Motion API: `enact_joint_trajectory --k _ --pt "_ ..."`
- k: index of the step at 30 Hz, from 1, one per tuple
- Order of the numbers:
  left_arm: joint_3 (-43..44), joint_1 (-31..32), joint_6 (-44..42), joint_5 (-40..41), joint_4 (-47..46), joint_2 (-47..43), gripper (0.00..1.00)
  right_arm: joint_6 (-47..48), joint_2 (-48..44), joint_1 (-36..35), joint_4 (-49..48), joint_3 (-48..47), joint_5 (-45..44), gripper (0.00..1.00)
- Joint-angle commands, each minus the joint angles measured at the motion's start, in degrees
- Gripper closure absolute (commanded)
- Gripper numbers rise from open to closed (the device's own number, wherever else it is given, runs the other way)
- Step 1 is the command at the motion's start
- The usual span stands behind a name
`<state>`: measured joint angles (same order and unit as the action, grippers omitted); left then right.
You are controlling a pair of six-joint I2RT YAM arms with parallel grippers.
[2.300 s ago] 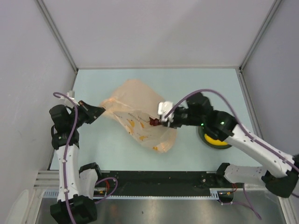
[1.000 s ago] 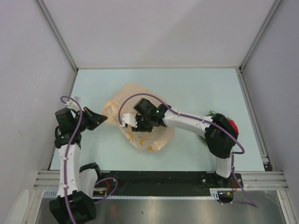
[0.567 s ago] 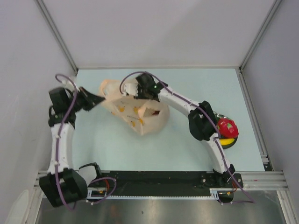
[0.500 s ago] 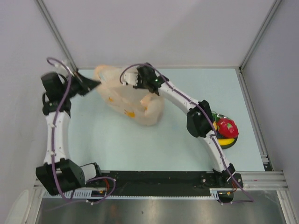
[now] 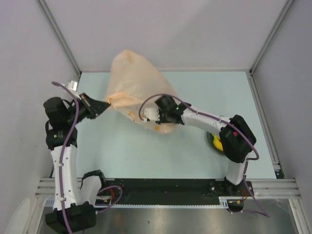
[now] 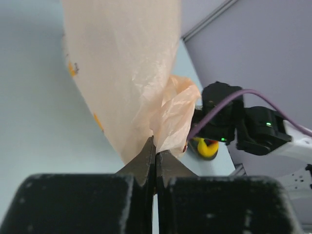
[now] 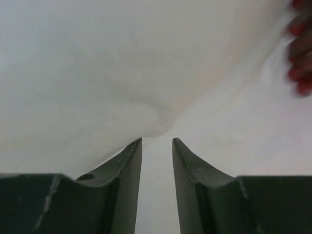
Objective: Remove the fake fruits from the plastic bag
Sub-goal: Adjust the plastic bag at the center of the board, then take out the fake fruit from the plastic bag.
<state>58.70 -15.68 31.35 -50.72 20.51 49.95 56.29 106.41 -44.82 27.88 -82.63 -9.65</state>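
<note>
Bag [image 5: 134, 78] just got hoisted off the table, with the left gripper [image 6: 155, 146] pinched tight on its edge. The right gripper [image 5: 152, 115] now pokes the low end, jaws slightly apart and holding nothing I can see. Yellow fruit [image 5: 219, 145] is on the plate [image 5: 208, 140], so it's probably nearly emptied.

This is a robotics lab test cell. Plain grey panel walls [image 5: 156, 29] set in aluminium framing [image 5: 59, 36] enclose a pale green tabletop [image 5: 131, 156]. A black mounting rail [image 5: 165, 185] on metal extrusion runs along the frame's bottom edge.
</note>
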Motion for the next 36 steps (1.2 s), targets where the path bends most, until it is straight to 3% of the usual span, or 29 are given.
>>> enact_joint_trajectory --k 1,4,10,16,28,36 --pt "-7.1 0.4 -6.9 4.7 12.6 -7.2 1.00 -6.7 -10.1 -4.7 2.8 6.9 1.2 0.64" --pt "-8.8 0.2 -9.3 8.1 14.0 -7.7 1.00 -5.7 -13.3 -5.9 4.0 8.8 1.5 0.64" --pt "-10.5 0.3 -6.2 5.2 7.7 -5.8 1.00 -4.8 -13.5 -6.2 1.2 6.7 1.5 0.63" --pt "-9.4 0.2 -3.8 3.1 3.9 -2.3 1.00 -2.4 -9.5 -8.1 4.8 1.9 13.3 0.66" --pt "-10.4 0.2 -6.4 4.9 3.3 2.9 1.00 6.4 0.4 -7.1 -1.8 -1.0 17.8 0.67" --pt "-9.7 0.3 -12.5 7.6 6.6 7.5 1.00 10.7 9.2 -4.2 -4.7 -8.4 21.9 0.67"
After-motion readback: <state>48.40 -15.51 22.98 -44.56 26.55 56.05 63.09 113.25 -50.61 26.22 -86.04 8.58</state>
